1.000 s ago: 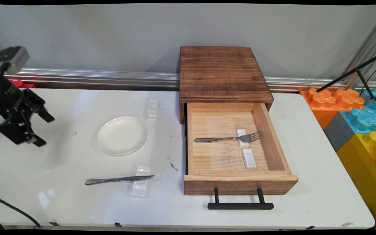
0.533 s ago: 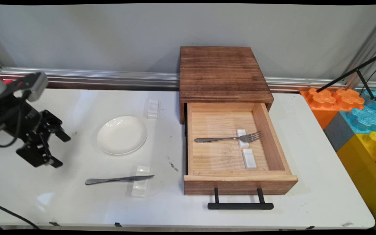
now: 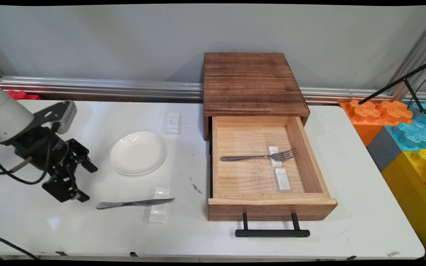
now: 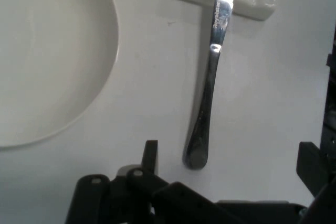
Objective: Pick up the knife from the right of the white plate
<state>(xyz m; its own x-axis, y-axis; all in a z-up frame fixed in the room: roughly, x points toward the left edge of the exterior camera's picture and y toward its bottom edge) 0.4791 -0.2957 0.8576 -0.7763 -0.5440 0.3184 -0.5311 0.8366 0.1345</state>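
The tool (image 3: pixel 81 181), wide open and empty, hovers over the desk (image 3: pixel 87 229) just beside the knife (image 3: pixel 133 203) handle, near the plate (image 3: pixel 138 152).

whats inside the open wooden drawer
Inside the light wooden drawer, a silver metal fork lies with its neck on one small white rest; a second white rest lies bare. The cabinet's covered interior is unseen.

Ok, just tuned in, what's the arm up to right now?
The white arm's black tool is open and holds nothing, just left of the silver table knife's handle. The knife's blade lies across a small white ceramic rest. A round white plate sits just behind. To the right, the open wooden drawer holds a silver fork propped on another white rest.
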